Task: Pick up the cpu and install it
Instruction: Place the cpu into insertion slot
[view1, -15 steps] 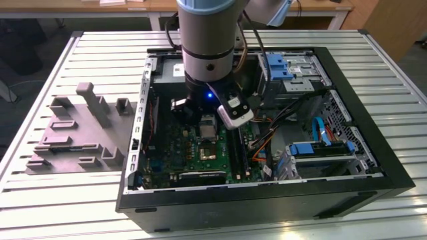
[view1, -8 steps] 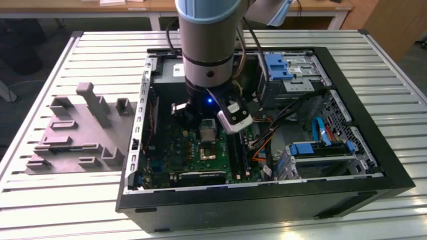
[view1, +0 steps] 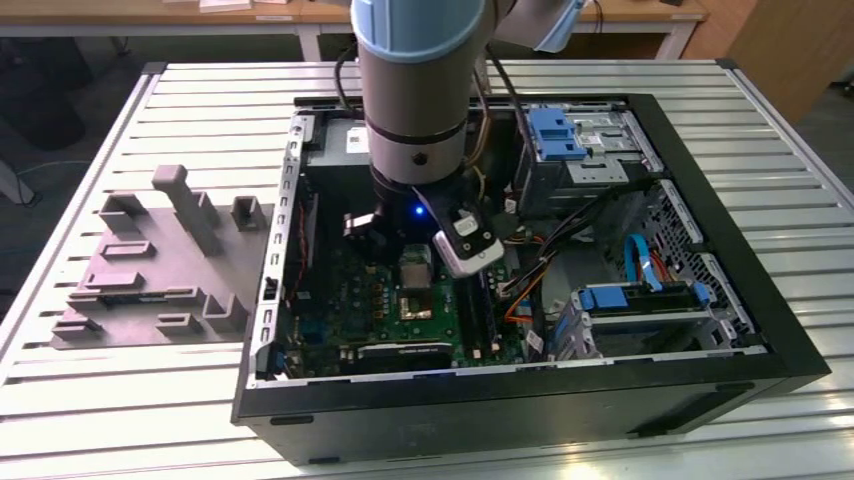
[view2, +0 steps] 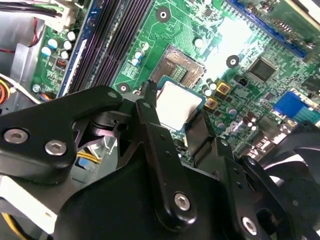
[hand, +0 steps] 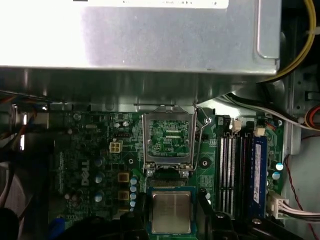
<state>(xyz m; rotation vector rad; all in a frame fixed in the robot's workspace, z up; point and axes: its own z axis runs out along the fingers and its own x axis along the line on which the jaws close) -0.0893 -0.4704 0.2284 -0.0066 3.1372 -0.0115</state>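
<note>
Grasp closed on the cpu (view2: 180, 102), pinched at two opposite edges between the black fingers (view2: 150, 125) of the gripper (view2: 172, 112), at the edge of the open socket (view2: 179, 67) on the green motherboard (view2: 175, 30). Near edge of chip cut off by finger bodies; contact with socket not discernible. Flat square, silvery-grey lid, greenish rim.

A pale table (view1: 200, 90) of ribbed metal slats spans most of the exterior view, its surface bright under even light. Beyond its far edge stands a wooden desk (view1: 107, 17) on white legs. A brown wooden panel (view1: 787, 50) rises at the exterior view's right. Dark floor (view1: 34, 150) shows at the exterior view's left — shadowed, with little detail.
</note>
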